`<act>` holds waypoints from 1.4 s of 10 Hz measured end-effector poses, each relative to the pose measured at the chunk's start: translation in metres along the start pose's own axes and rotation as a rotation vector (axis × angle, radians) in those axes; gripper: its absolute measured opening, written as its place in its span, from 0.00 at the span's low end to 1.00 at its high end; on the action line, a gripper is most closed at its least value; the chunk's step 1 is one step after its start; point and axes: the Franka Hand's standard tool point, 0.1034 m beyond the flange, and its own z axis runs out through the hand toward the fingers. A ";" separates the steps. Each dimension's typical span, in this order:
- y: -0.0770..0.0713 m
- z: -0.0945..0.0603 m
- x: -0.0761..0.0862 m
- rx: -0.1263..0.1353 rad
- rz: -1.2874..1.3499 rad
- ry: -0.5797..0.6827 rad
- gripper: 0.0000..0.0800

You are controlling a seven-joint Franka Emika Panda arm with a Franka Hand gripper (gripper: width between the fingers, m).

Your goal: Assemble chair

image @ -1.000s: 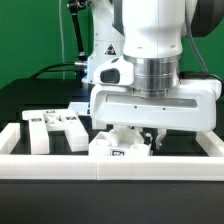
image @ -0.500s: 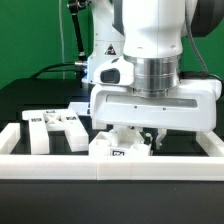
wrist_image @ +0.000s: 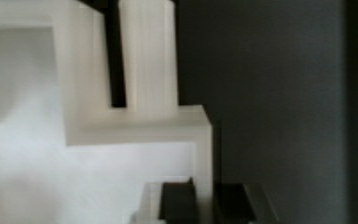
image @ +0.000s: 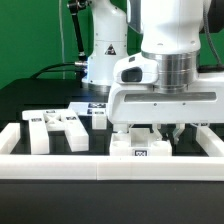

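Observation:
My gripper (image: 150, 134) hangs low over the black table, just behind the front border wall. Its fingers are closed on a white blocky chair piece (image: 140, 149) with a black-and-white tag on its front face. That piece sits at table height against the wall. In the wrist view the two dark fingers (wrist_image: 178, 200) stand close together with a thin white strip between them, and the gripper (wrist_image: 204, 202) is next to the white piece (wrist_image: 140, 122), which has two parallel bars. Part of the held piece is hidden by the hand.
A group of white tagged chair pieces (image: 55, 128) lies at the exterior view's left, with a small tagged piece (image: 97, 116) behind it. The long white border wall (image: 110, 168) runs along the front and has a side section (image: 10, 138) on the left. The arm's base (image: 105, 55) stands behind.
My gripper and the white piece in it have shifted toward the exterior view's right along the front wall. The pieces at the left have not moved.

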 end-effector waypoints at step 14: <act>-0.047 0.006 0.009 0.001 -0.091 -0.008 0.04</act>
